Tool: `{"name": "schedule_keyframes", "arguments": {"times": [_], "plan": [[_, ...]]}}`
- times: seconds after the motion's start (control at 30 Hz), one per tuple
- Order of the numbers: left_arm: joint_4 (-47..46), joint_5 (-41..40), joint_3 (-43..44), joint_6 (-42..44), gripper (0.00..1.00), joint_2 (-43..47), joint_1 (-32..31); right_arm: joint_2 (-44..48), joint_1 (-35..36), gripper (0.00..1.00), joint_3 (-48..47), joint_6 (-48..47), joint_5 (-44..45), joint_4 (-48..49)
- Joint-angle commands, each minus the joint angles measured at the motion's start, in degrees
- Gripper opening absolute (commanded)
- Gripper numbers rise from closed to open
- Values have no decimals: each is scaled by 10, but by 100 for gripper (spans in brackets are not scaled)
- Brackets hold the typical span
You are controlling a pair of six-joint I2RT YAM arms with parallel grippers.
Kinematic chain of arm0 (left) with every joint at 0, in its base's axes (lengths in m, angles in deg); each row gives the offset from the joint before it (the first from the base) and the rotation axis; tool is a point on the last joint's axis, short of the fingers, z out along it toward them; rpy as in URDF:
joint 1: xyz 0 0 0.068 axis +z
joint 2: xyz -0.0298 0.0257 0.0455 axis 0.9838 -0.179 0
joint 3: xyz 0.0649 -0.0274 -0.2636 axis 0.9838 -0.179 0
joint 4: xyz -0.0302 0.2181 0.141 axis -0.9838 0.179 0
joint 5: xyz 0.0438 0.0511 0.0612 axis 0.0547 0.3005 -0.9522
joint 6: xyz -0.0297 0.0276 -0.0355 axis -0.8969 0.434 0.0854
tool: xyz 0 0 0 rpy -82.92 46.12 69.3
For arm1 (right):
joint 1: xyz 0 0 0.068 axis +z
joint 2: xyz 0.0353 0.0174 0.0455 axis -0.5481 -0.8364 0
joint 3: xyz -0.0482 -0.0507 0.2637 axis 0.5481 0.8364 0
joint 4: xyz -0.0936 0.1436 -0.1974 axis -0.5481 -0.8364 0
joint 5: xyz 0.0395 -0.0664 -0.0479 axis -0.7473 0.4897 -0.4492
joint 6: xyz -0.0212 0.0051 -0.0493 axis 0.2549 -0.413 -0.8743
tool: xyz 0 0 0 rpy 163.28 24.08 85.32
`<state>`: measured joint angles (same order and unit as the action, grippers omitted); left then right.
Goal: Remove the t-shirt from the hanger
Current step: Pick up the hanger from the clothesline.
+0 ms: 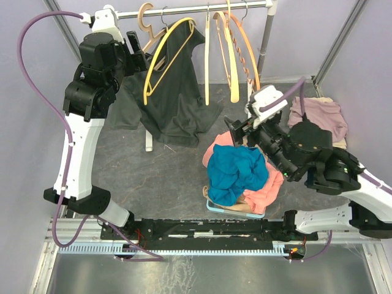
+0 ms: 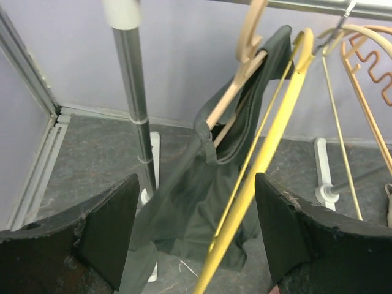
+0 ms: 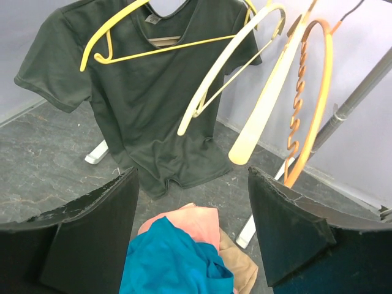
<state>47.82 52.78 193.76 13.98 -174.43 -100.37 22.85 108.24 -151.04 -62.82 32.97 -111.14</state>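
Observation:
A dark grey-green t-shirt (image 1: 174, 98) (image 2: 202, 208) (image 3: 147, 104) hangs on a wooden hanger (image 1: 145, 21) (image 2: 236, 86) at the left end of the rail, its hem down on the floor. A bare yellow hanger (image 1: 160, 58) (image 2: 263, 159) hangs in front of it. My left gripper (image 1: 133, 49) (image 2: 196, 196) is open beside the shirt's shoulder, with shirt and yellow hanger seen between its fingers but untouched. Further right and nearer, my right gripper (image 1: 236, 131) (image 3: 193, 184) is open and empty above a clothes pile.
The metal rail (image 1: 196, 8) also carries cream hangers (image 1: 207, 61) and an orange hanger (image 1: 245, 55). Rack poles (image 2: 135, 104) (image 1: 266, 37) stand at either end. A teal garment (image 1: 236, 171) lies on pink clothes (image 1: 269, 187); another pinkish heap (image 1: 318, 113) lies at the right.

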Motion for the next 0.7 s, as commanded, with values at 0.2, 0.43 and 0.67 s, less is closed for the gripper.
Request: {"name": "schedule_keyframes", "arguments": {"times": [0.2,0.43,0.67], "plan": [[-61,8,-8,26,82,-23,42,51,2,79,3,19,8,-22],[-84,56,-8,13,82,-46,50,61,3,78,7,15,10,-36],[-90,70,5,30,82,-77,52,68,2,78,9,15,13,-40]]}}
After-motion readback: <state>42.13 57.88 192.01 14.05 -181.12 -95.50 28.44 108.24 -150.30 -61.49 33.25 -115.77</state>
